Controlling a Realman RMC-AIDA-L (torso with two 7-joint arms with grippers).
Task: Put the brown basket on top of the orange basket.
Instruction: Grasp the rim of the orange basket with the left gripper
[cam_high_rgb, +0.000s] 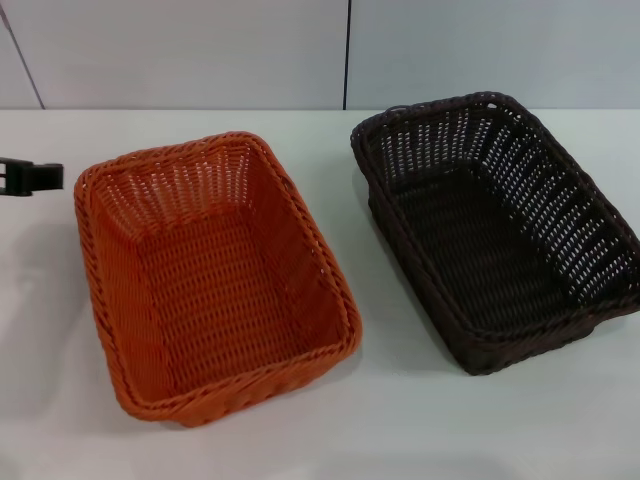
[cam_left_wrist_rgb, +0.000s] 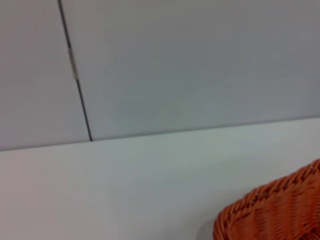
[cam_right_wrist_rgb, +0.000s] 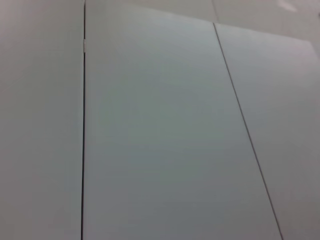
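One gripper shows in the head view: the left gripper (cam_high_rgb: 35, 178), a dark tip at the frame's left edge, and whether its fingers are spread or closed I cannot tell. Just right of it, in the left half, sits the orange basket (cam_high_rgb: 215, 275), whose rim corner (cam_left_wrist_rgb: 272, 210) fills the lower right of the left wrist view. The brown basket (cam_high_rgb: 500, 225) lies in the right half, well apart from that tip, to the right of the orange one, its long axis running from upper left to lower right. The right gripper is out of sight; its wrist view shows only wall (cam_right_wrist_rgb: 160, 125). Being on the brown basket's side, the right arm is probably the nearer one for the lift.
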